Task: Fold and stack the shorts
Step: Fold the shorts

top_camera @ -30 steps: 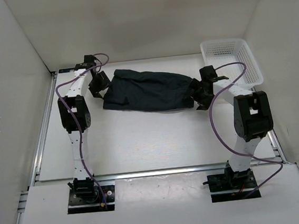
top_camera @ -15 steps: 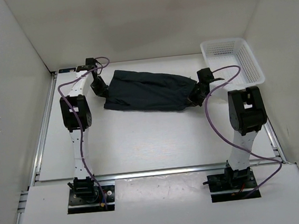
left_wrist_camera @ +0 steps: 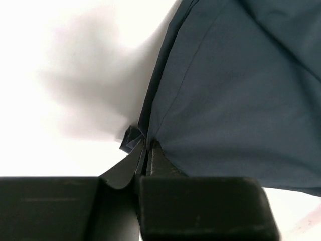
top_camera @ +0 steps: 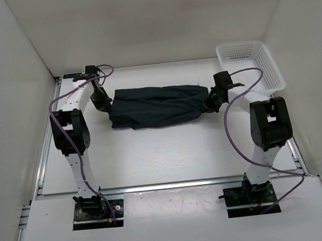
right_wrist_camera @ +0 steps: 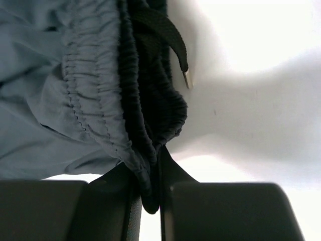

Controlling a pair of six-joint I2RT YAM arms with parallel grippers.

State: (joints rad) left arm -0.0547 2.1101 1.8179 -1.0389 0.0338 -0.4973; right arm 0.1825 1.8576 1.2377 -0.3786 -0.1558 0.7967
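Note:
The dark navy shorts (top_camera: 155, 105) hang stretched left to right between my two grippers, over the far half of the table. My left gripper (top_camera: 103, 105) is shut on the hem edge at their left end; the left wrist view shows the fabric (left_wrist_camera: 235, 90) pinched between the fingertips (left_wrist_camera: 153, 150). On the right, my other gripper (top_camera: 209, 104) is shut on the elastic waistband (right_wrist_camera: 145, 125), with the gathered band bunched between its fingers. A black drawstring (right_wrist_camera: 165, 35) with a metal tip dangles beside the waistband.
A white mesh basket (top_camera: 250, 66) stands at the far right corner, just behind the right arm. White walls close in the table on three sides. A metal rail runs along the table's left edge (top_camera: 47, 137).
Both grippers closed on the ends of the shorts. The shorts, slanted before, now hang straighter and pulled taut, shifted slightly toward me. The left arm's elbow swung out to the left.

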